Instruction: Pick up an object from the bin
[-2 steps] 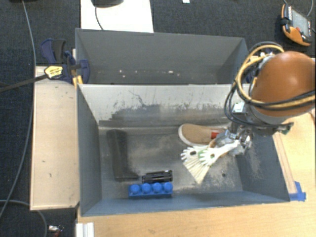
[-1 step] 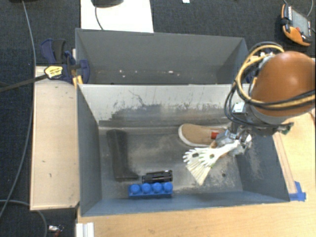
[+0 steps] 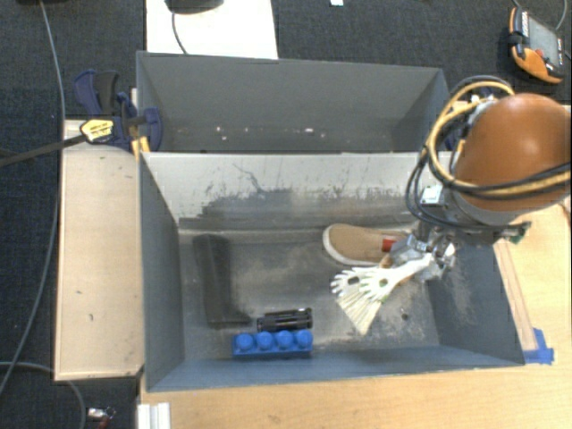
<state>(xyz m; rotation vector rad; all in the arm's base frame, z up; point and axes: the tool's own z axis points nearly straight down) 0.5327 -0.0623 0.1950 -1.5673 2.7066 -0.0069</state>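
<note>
My gripper (image 3: 432,259) is low in the right part of the bin, under the orange cover. Its fingers are shut on the handle end of a white pronged tool (image 3: 368,291). The tool's fanned prongs point down-left towards the bin's front. Just behind the tool, a beige shoe-shaped thing (image 3: 356,242) with a red spot lies against the back wall, close to the fingers.
A blue studded block (image 3: 273,342) lies at the front of the bin, with a small black piece (image 3: 286,318) just behind it. A dark grey oblong block (image 3: 214,280) lies at the left. Bare floor runs between the left things and the tool.
</note>
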